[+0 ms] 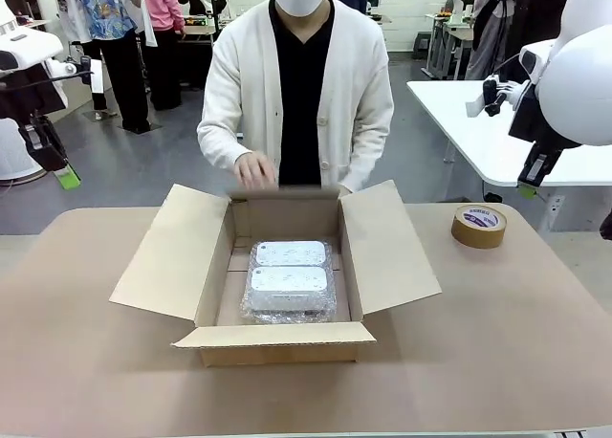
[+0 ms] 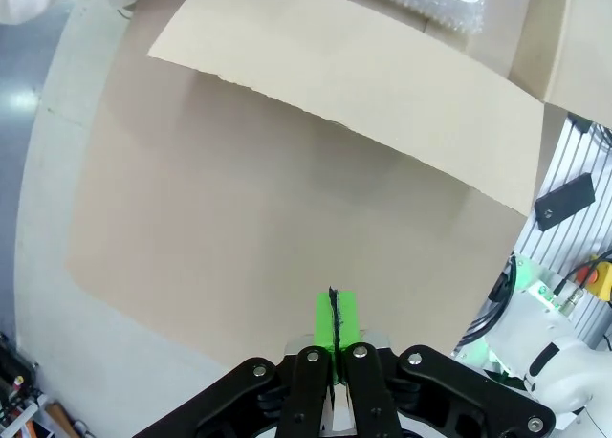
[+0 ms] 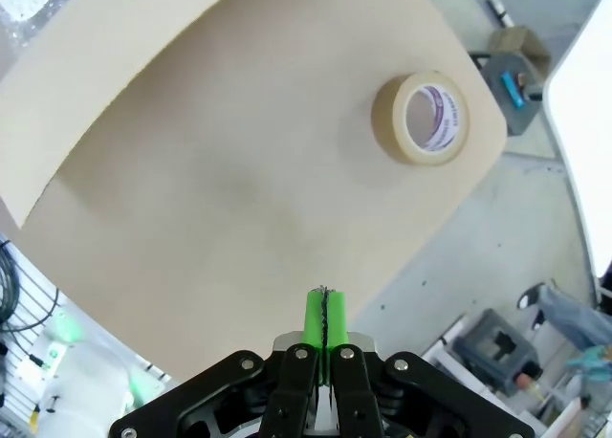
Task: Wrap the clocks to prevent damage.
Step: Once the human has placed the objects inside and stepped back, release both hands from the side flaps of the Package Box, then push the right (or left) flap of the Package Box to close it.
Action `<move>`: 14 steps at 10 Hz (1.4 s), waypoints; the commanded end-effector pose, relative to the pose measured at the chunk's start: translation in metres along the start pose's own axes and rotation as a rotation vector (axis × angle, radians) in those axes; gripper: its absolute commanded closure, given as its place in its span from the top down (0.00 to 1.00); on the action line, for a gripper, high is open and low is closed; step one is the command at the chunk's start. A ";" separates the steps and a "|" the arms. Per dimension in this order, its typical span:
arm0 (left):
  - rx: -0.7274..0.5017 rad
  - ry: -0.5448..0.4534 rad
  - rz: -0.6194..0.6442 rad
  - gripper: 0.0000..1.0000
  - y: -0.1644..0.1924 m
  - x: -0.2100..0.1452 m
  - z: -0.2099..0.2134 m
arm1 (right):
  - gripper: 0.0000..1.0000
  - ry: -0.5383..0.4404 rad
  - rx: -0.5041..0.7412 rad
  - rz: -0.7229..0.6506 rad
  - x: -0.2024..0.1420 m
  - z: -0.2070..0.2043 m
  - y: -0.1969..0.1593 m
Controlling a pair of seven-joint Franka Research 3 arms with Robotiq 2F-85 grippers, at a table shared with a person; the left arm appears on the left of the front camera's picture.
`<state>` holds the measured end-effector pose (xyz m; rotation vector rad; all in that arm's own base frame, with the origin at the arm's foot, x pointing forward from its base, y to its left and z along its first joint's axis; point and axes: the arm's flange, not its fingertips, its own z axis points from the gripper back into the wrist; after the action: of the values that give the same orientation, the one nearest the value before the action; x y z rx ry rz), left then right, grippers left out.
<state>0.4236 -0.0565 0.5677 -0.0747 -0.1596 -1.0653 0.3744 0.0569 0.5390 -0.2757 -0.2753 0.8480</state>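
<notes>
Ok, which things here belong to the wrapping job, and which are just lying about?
In the job:
wrapped clocks, a bubble-wrap bundle inside the carton
person's hand at the carton's far flap

Lying about:
tape roll, flat on the table, right of the carton, untouched

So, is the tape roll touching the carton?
Apart. The front view shows bare table between the tape roll and the right flap of the carton; the right wrist view shows the same gap.

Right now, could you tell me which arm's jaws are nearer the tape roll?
The right gripper; the tape roll lies on its side, the left gripper beyond the carton.
</notes>
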 end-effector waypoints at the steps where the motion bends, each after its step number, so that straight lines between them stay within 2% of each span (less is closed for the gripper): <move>1: -0.017 -0.016 0.031 0.01 0.000 -0.001 0.001 | 0.01 0.014 -0.004 -0.057 -0.001 0.000 0.001; 14: -0.017 -0.016 0.031 0.01 0.000 -0.001 0.001 | 0.01 0.014 -0.004 -0.057 -0.001 0.000 0.001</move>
<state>0.4237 -0.0560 0.5678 -0.0867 -0.1640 -1.0544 0.3743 0.0552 0.5390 -0.2719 -0.2765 0.8070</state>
